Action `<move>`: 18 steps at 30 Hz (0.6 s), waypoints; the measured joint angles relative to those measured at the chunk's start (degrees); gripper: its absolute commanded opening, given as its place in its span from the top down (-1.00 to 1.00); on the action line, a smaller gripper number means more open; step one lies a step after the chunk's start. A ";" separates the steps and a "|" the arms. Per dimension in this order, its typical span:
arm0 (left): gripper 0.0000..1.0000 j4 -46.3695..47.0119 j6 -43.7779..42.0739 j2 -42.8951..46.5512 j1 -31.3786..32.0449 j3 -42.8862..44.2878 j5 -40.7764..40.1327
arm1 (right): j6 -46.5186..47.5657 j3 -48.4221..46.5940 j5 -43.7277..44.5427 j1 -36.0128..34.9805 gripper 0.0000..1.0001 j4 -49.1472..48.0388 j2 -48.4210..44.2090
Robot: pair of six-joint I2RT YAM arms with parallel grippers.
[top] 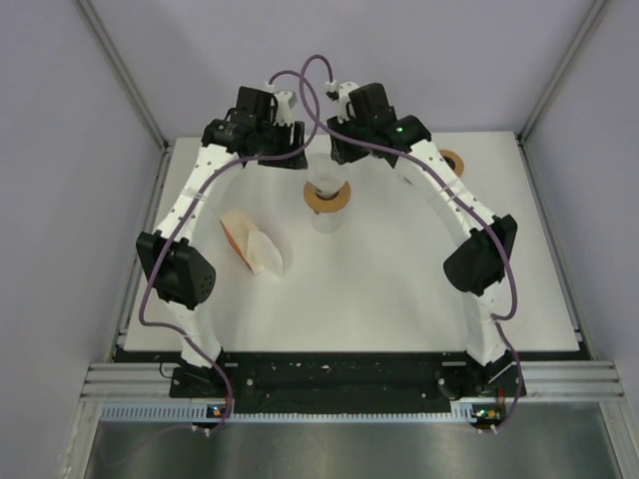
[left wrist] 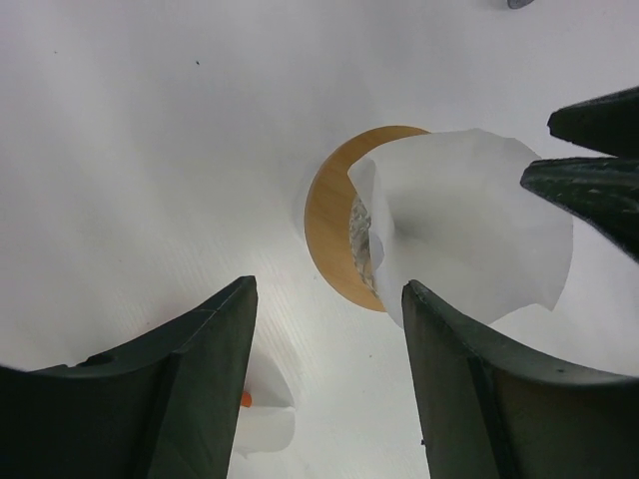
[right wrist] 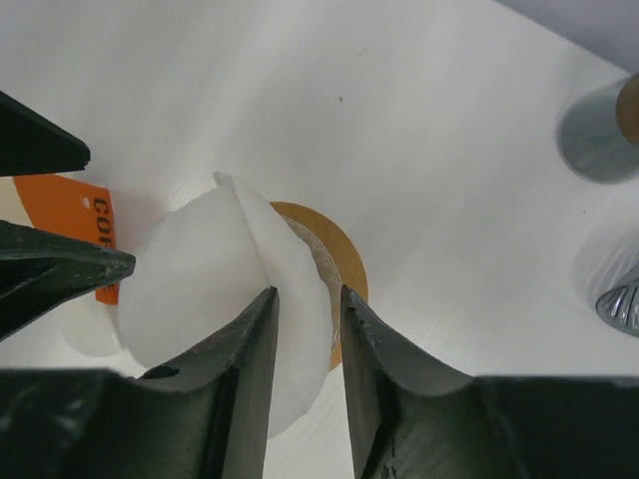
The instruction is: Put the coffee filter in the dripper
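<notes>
The white paper coffee filter [top: 324, 181] stands opened and tilted in the mouth of the dripper [top: 327, 200], which has a round wooden collar. In the left wrist view the filter [left wrist: 469, 230] covers the right part of the collar [left wrist: 329, 225]. My left gripper [left wrist: 329, 287] is partly open and empty, just left of the dripper [top: 298, 162]. My right gripper [right wrist: 308, 290] hovers right over the filter [right wrist: 190, 279] with its jaws a narrow gap apart; paper shows in the gap, and the collar [right wrist: 349, 264] peeks out beyond. It sits over the dripper [top: 345, 160].
A pack of filters with an orange label [top: 250, 242] lies left of the dripper, also in the right wrist view [right wrist: 85, 225]. A wood-topped object [top: 452, 160] stands at the back right; grey metal pieces [right wrist: 594, 140] show there. Frame walls enclose the table.
</notes>
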State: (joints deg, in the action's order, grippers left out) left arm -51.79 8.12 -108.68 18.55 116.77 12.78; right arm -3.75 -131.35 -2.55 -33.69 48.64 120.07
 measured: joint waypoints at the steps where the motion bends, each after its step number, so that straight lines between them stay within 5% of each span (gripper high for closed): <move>1: -0.33 0.00 -0.02 0.24 -0.13 0.00 0.04 | 0.22 0.20 -0.52 -0.04 0.68 -0.70 -0.50; 4: -0.35 0.61 0.79 1.75 -1.14 -0.17 0.44 | 1.44 1.49 -1.68 -0.57 1.00 -3.21 -2.56; 18: -0.39 8.39 16.04 9.01 -5.73 -13.66 7.85 | 1.73 2.05 -1.75 -2.91 1.00 -1.88 1.75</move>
State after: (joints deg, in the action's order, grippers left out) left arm -43.40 24.16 -99.68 12.82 103.11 20.62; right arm -2.02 -129.29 -4.29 -36.60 46.76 121.82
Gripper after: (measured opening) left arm 0.692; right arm 0.003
